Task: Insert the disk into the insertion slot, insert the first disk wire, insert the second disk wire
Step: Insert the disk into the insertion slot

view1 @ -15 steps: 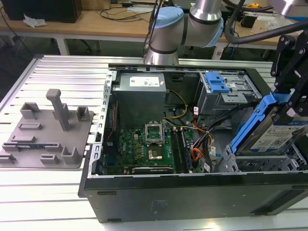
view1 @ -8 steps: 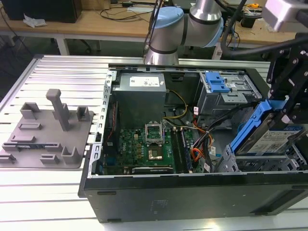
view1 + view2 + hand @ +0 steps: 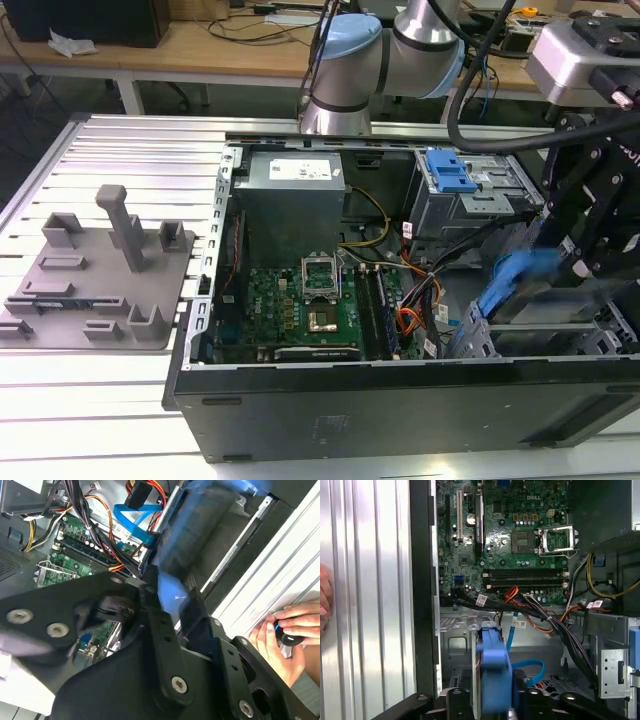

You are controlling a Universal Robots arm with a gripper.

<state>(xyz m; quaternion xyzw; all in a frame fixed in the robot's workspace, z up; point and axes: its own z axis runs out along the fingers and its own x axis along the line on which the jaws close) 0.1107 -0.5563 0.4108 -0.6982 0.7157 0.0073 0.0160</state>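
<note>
My gripper point(image 3: 565, 262) has let go of the disk point(image 3: 522, 276), a drive in a bright blue frame that is tilted and blurred over the open computer case at the exterior view's right. Just below it sits the insertion slot point(image 3: 478, 338), a small grey perforated metal cage. In the first wrist view the blue-framed disk point(image 3: 495, 669) shows edge-on between my black fingers point(image 3: 454, 700), above the cage point(image 3: 456, 641). In the second wrist view the disk point(image 3: 200, 527) stretches away from the gripper point(image 3: 172, 607). Blue and orange wires point(image 3: 530, 672) lie loose near the cage.
The case holds a green motherboard point(image 3: 300, 312), a grey power supply point(image 3: 290, 190), a larger bay with a blue latch point(image 3: 450, 172) and a wire bundle point(image 3: 415, 290). A grey fixture plate point(image 3: 90, 270) lies at the exterior view's left. A person's hand point(image 3: 286, 630) rests on the ribbed table beside the case.
</note>
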